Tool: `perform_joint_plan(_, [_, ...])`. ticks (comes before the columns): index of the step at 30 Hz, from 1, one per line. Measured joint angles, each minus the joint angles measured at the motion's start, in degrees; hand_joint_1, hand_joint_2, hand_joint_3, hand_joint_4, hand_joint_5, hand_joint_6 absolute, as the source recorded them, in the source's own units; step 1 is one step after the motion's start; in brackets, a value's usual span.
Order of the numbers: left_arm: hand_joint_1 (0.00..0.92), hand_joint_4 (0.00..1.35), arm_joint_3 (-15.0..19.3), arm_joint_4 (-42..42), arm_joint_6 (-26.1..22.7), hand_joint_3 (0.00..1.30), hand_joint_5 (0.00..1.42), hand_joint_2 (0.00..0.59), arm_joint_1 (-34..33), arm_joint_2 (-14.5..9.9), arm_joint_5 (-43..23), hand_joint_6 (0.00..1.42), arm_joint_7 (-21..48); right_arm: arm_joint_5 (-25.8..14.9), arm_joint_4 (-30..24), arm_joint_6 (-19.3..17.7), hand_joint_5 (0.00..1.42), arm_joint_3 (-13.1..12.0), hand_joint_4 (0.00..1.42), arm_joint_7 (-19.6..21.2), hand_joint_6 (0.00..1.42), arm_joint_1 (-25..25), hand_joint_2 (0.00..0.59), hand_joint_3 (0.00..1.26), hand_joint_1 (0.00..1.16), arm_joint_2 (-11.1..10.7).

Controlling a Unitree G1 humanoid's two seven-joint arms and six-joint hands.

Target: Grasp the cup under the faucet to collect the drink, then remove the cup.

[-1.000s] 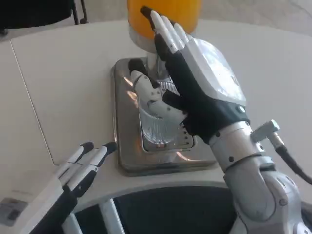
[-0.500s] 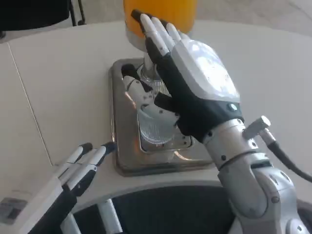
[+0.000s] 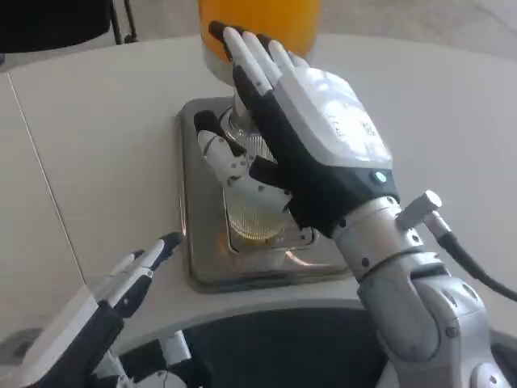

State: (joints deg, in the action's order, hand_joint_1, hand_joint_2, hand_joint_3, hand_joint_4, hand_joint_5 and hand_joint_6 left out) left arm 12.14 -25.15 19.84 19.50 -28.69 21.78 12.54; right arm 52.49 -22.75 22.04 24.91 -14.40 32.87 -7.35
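The right hand [image 3: 311,137] is reaching over the metal drip tray [image 3: 198,259] and is open above the clear ribbed cup [image 3: 254,214], with the thumb hovering over the cup and the other fingers [image 3: 250,52] stretching up past it toward the orange tank [image 3: 258,24] of the drink dispenser. The cup is standing upright on the tray, directly under the dispenser's faucet, and a small amount of yellow-orange liquid is showing at its bottom. The faucet itself is mostly hiding behind the right hand, so its exact position over the cup is hard to tell. The tray is sitting on the white table [image 3: 105,137], and the tank is rising from the far end of the tray, at the top edge of the picture. The silver right forearm is coming in from the lower right corner, with a black cable running along its side. The left hand [image 3: 105,295] is waiting at the lower left, just beside the near left corner of the tray and not touching it; its fingers are lying nearly straight and close together, pointing toward the tray, and they are holding nothing.
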Motion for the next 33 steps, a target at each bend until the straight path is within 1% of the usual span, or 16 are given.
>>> perform_joint_plan(3, [0.021,0.00,-0.56,-1.02,-3.21,0.00,0.08,0.067,-0.27,1.30,-1.24,0.21,0.37,0.00,-0.20,0.03,0.00,0.00,0.00,-0.01,0.00,-0.20,0.523,0.00,0.09,0.00])
perform_joint_plan(7, [0.038,0.00,-3.16,-3.47,-9.06,0.00,0.09,0.058,-1.73,5.50,-1.65,0.23,0.35,-0.01,-0.50,0.12,0.00,0.00,0.00,-0.05,0.00,-0.47,0.523,0.00,0.09,0.01])
perform_joint_plan(10, [0.049,0.00,-4.06,-4.47,-11.12,0.00,0.09,0.056,-2.33,7.24,-1.48,0.24,0.20,-0.02,-0.72,0.12,0.00,0.00,0.00,-0.29,0.00,-0.57,0.523,0.00,0.09,0.01])
perform_joint_plan(12, [0.055,0.00,-4.96,-5.31,-13.55,0.00,0.10,0.055,-3.14,9.69,-0.99,0.25,-0.93,-0.02,-0.93,0.14,0.00,0.00,0.00,-0.51,0.00,-0.64,0.523,0.00,0.09,0.01])
perform_joint_plan(14, [0.056,0.00,-5.55,-5.64,-14.82,0.00,0.10,0.055,-3.77,10.78,-0.66,0.25,-1.76,-0.02,-1.09,0.15,0.00,0.00,0.00,-0.72,0.00,-0.68,0.522,0.00,0.09,0.01])
perform_joint_plan(17, [0.056,0.00,-7.49,-6.33,-17.81,0.00,0.11,0.054,-5.33,14.32,1.70,0.25,-4.62,-0.02,-1.52,0.20,0.00,0.00,0.00,-1.17,0.00,-0.83,0.522,0.00,0.08,0.02])
perform_joint_plan(19, [0.056,0.00,-8.64,-6.49,-18.92,0.00,0.11,0.054,-6.15,15.78,3.56,0.25,-6.21,-0.02,-1.79,0.21,0.00,0.00,0.00,-1.46,0.00,-0.92,0.522,0.00,0.08,0.01])
perform_joint_plan(21, [0.060,0.00,-9.27,-6.54,-19.45,0.00,0.11,0.053,-6.57,16.63,4.23,0.25,-7.02,-0.02,-2.04,0.22,0.00,0.00,0.00,-1.59,0.00,-1.07,0.522,0.00,0.08,0.00])
perform_joint_plan(22, [0.061,0.00,-10.00,-6.54,-20.05,0.00,0.11,0.053,-6.95,17.35,5.86,0.25,-8.07,-0.02,-2.20,0.22,0.00,0.00,0.00,-1.65,0.00,-1.18,0.522,0.00,0.08,0.00])
perform_joint_plan(24, [0.068,0.00,-11.11,-6.53,-20.71,0.00,0.12,0.051,-7.51,18.31,6.76,0.26,-9.07,-0.02,-2.42,0.23,0.00,-0.01,0.00,-1.91,0.00,-1.32,0.522,0.00,0.08,-0.01])
perform_joint_plan(26, [0.093,0.00,-12.82,-6.37,-22.24,0.00,0.13,0.051,-8.69,20.02,8.85,0.27,-10.77,-0.02,-2.63,0.23,0.00,-0.01,0.00,-2.13,0.00,-1.51,0.522,0.00,0.08,0.01])
perform_joint_plan(29, [0.121,0.00,-14.22,-6.00,-23.05,0.00,0.14,0.046,-9.19,21.23,10.59,0.29,-12.08,-0.03,-2.82,0.23,0.00,-0.01,0.00,-2.63,0.00,-1.59,0.522,0.00,0.08,0.05])
perform_joint_plan(31, [0.164,0.00,-15.44,-5.36,-23.50,0.00,0.14,0.042,-9.31,22.14,11.64,0.30,-13.53,-0.05,-3.00,0.23,0.00,-0.01,0.00,-2.92,0.00,-1.66,0.522,0.00,0.08,0.06])
perform_joint_plan(33, [0.182,0.00,-15.98,-4.87,-23.59,0.00,0.15,0.039,-9.39,22.60,12.62,0.31,-14.32,-0.08,-3.11,0.23,0.00,-0.01,0.00,-3.08,0.00,-1.73,0.524,0.00,0.08,0.09])
